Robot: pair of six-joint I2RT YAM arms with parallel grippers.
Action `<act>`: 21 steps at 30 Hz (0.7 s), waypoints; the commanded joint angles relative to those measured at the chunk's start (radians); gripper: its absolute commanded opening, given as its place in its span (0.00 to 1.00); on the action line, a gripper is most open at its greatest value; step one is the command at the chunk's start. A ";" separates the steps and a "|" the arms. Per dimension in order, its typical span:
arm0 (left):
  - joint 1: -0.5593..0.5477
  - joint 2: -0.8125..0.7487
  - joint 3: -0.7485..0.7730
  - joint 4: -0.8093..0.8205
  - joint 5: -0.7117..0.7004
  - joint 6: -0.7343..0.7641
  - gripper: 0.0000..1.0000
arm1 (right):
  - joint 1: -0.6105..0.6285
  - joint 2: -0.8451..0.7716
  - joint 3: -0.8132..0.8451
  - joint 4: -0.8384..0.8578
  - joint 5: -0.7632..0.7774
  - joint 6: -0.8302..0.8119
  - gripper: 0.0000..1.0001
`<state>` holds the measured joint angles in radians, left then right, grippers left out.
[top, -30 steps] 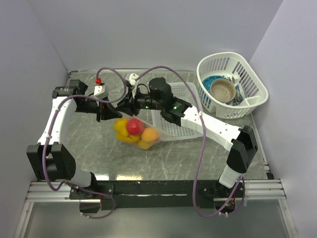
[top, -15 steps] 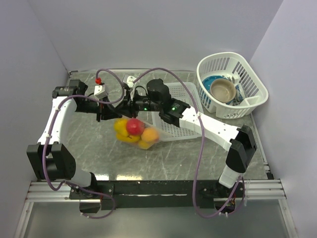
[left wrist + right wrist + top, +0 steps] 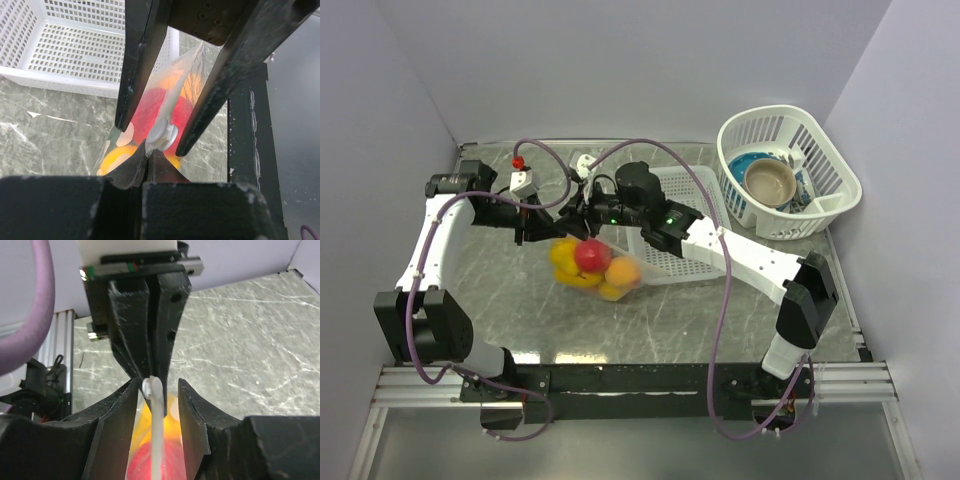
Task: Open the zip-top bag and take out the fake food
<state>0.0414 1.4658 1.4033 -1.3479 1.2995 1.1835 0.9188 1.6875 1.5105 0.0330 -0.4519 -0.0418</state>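
Change: the right gripper (image 3: 158,383) is now open slightly wider than a second ago. The bag and food are lying as before.
Left gripper: its fingers are pressing together on the bag's zip strip (image 3: 156,432), just below a white tab (image 3: 162,134).
Right gripper: its fingers are standing apart, straddling the strip from the opposite side without gripping it.
Bag (image 3: 194,64): one, hanging between the two grippers at the centre of the top view. Whether its lower end is resting on the table (image 3: 510,305) I cannot tell.
Food (image 3: 582,276): all of it is sitting inside the bag. There is one red piece (image 3: 590,254) and one orange (image 3: 624,272); the yellow ones are bunching too closely to count.
Baskets: two. A flat one (image 3: 692,262) is lying just right of the bag, and a round one (image 3: 840,172) is standing at upper right, well apart.
Round basket: it is holding one bowl (image 3: 769,181) and a blue dish (image 3: 740,168).
In the way: the right arm is covering part of the flat basket, and purple cables (image 3: 725,300) are looping over both arms.
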 commanded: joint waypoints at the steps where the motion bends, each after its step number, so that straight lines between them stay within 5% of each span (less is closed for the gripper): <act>1: -0.006 -0.012 0.046 -0.030 0.018 0.001 0.01 | 0.014 -0.005 -0.010 -0.013 0.025 -0.010 0.44; 21: -0.008 -0.004 0.045 -0.028 0.014 -0.002 0.01 | 0.005 -0.028 -0.062 0.013 -0.015 0.003 0.07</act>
<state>0.0425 1.4670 1.4082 -1.3479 1.2919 1.1805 0.9184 1.6871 1.4960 0.0406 -0.4641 -0.0383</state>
